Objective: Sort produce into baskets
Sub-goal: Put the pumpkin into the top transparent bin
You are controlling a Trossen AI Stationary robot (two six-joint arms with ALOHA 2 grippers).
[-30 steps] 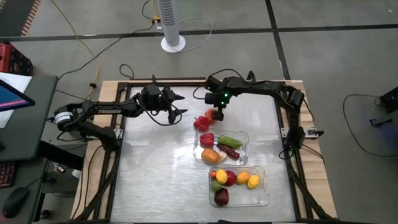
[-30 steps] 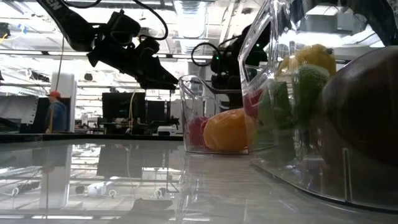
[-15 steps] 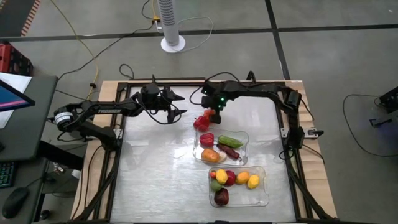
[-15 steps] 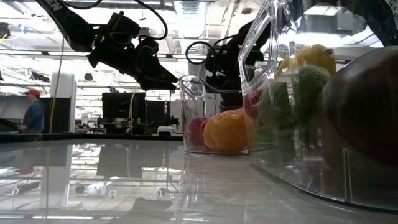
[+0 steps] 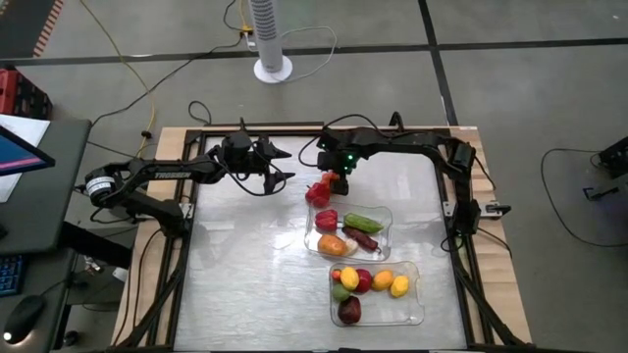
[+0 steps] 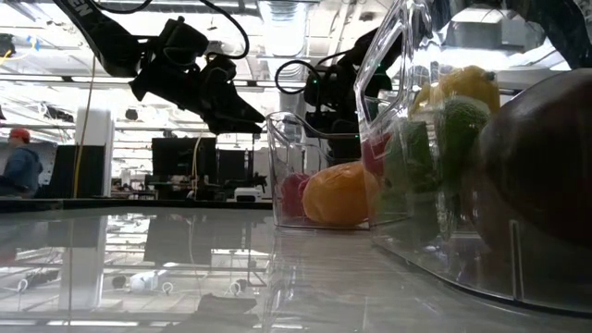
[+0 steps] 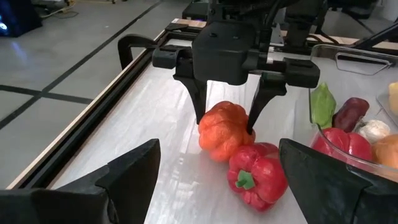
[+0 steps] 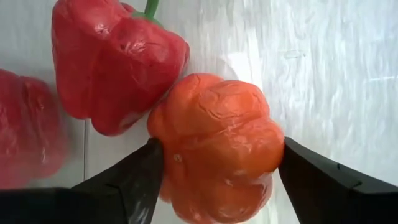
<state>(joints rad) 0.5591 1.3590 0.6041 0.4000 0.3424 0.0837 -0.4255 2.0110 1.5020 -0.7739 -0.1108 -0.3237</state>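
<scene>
Produce is the job, and an orange bumpy veggie (image 7: 226, 131) sits on the table (image 5: 245, 275) at the far side, between the two fingers of the right gripper (image 7: 225, 118). A second ago this gripper was a little more to the right; now it has slid left and down, so its fingers stand apart, one on each side of the orange veggie, already gripping it. So I think the grab has just happened. A red pepper (image 7: 257, 176) touches the orange veggie. Just nearer is the first basket (image 5: 385, 212), already holding some food, and nearer still the second basket (image 5: 416, 284). The left gripper (image 5: 283, 164) waits to the left, fingers apart, holding nothing.
</scene>
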